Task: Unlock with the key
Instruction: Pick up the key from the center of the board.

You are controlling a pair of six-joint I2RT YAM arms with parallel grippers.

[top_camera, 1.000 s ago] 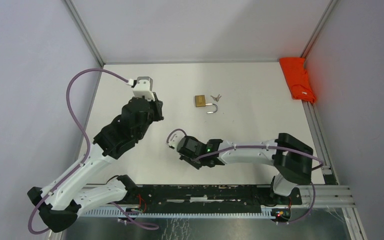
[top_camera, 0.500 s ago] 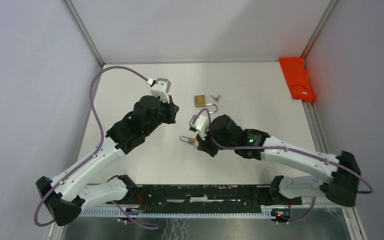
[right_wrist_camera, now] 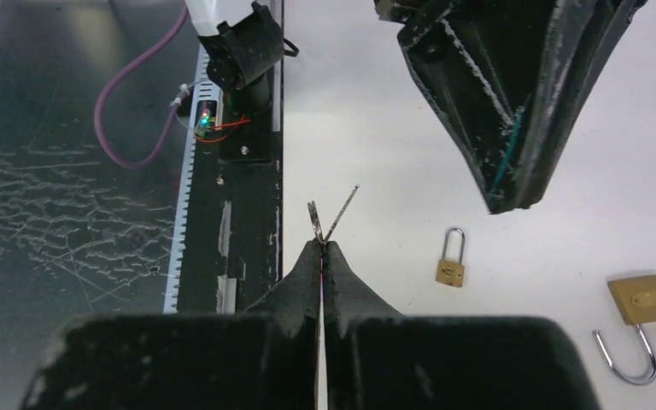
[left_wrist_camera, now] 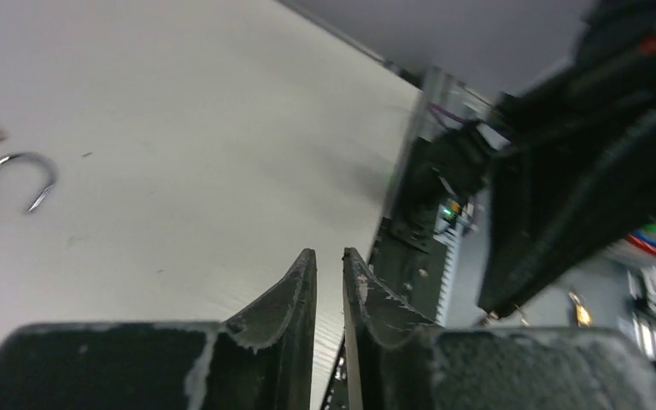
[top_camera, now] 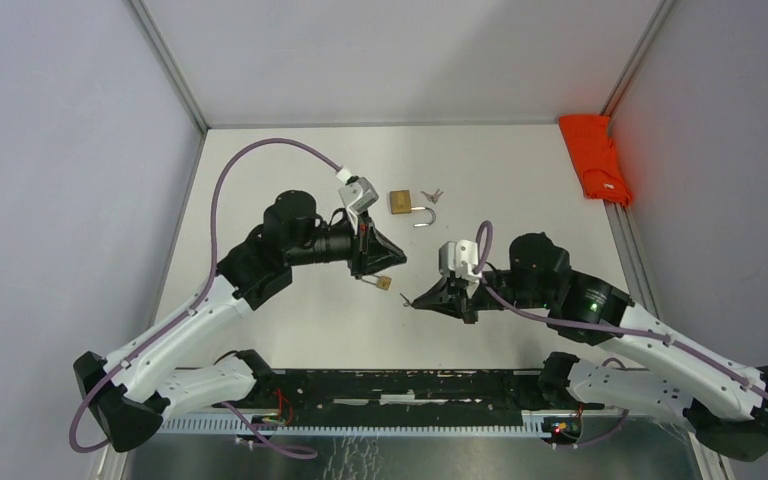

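Note:
A small brass padlock (top_camera: 381, 282) lies shut on the white table; it also shows in the right wrist view (right_wrist_camera: 450, 266). My right gripper (top_camera: 412, 301) is shut on a thin key and its ring (right_wrist_camera: 322, 220), held above the table just right of that padlock. My left gripper (top_camera: 396, 259) hovers high above the table near the small padlock, its jaws almost together and empty (left_wrist_camera: 330, 255). A larger brass padlock (top_camera: 400, 201) lies further back with its shackle (top_camera: 423, 219) open and a bunch of keys (top_camera: 432, 195) beside it.
A red cloth (top_camera: 594, 157) lies at the far right edge. The black rail with cables (top_camera: 400, 388) runs along the near edge. Grey walls enclose the table on the left, back and right.
My right arm swung up from the small padlock, then drew back right with the key in its jaws. My left gripper swung right and now hovers high above the table near the small padlock.

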